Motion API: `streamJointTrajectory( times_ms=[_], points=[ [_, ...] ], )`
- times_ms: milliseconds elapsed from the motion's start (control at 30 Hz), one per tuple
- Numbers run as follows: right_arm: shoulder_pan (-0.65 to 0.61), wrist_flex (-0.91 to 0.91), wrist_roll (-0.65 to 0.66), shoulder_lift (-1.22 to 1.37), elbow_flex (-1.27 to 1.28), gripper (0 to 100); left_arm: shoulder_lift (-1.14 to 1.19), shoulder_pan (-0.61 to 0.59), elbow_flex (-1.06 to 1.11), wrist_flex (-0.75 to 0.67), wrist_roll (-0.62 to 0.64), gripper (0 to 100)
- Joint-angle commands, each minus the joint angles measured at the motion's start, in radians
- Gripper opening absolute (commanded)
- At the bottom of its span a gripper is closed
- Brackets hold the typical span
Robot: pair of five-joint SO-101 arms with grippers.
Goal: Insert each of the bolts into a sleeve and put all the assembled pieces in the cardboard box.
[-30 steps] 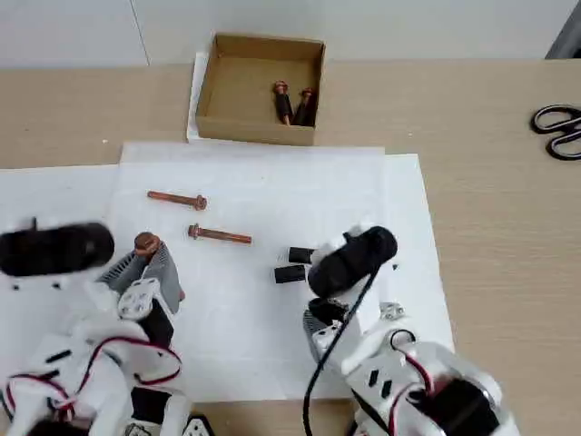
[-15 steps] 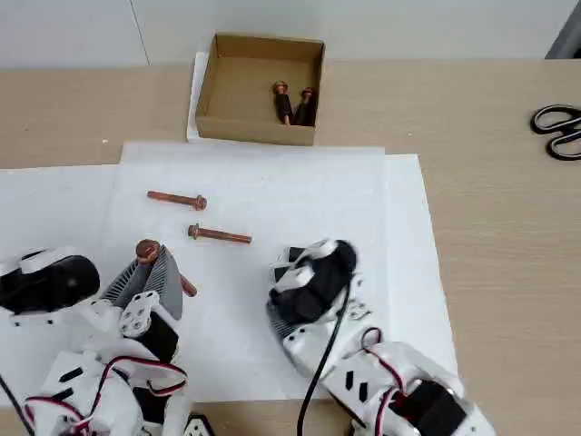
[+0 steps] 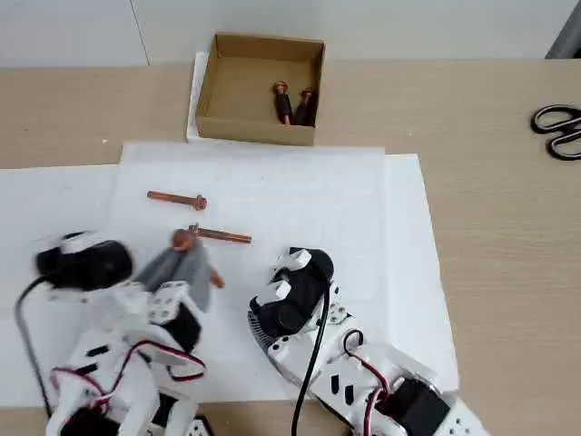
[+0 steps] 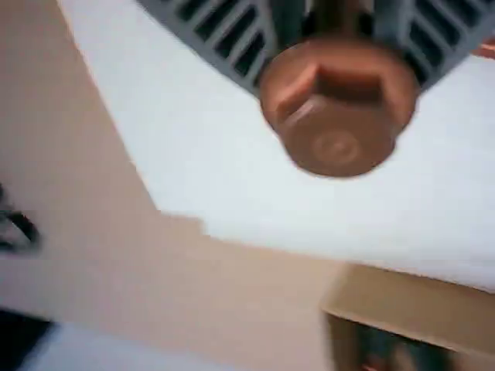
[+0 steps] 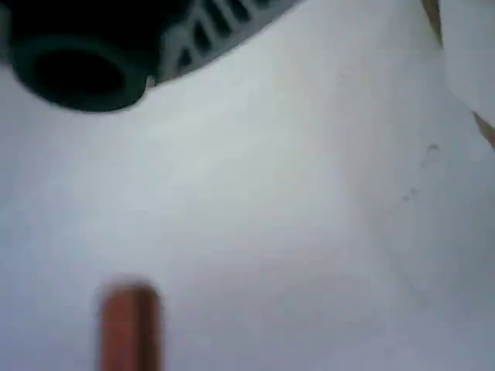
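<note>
My left gripper is shut on a copper bolt and holds it tilted above the white paper. In the left wrist view the bolt's hex head sits between the grey ribbed fingers. My right gripper is shut on a black sleeve whose open end shows. A copper bolt tip pokes in below it. The right arm sits just right of the held bolt. Two loose bolts lie on the paper. The cardboard box holds two assembled pieces.
Scissors lie on the wooden table at the far right. The box stands at the back, beyond the paper's far edge. The paper between the loose bolts and the box is bare. The box corner shows in the left wrist view.
My left gripper has swung right with the bolt, toward the loose bolt and the right arm. The right arm has shifted left and now covers the spot where two black sleeves lay.
</note>
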Motion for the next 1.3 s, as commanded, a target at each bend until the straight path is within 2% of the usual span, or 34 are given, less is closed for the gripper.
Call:
streamJointTrajectory(
  times_ms=[0,167,500,867,1267],
  points=[
    [-0.007,-0.030,0.009,-0.004,-0.006,0.2,-0.011,0.054,0.013,-0.104,0.005,0],
    [-0.007,-0.030,0.012,-0.008,-0.006,0.2,-0.011,0.100,0.065,-0.196,0.002,0],
    [-0.002,-0.030,0.015,-0.012,-0.006,0.2,-0.011,0.135,0.094,-0.201,0.005,0],
    [0.012,-0.030,0.015,-0.012,-0.006,0.2,-0.006,0.183,-0.051,-0.005,0.005,0],
    [0.005,-0.030,0.014,-0.013,-0.023,0.2,-0.005,0.183,-0.041,0.006,0.006,0]
  ],
)
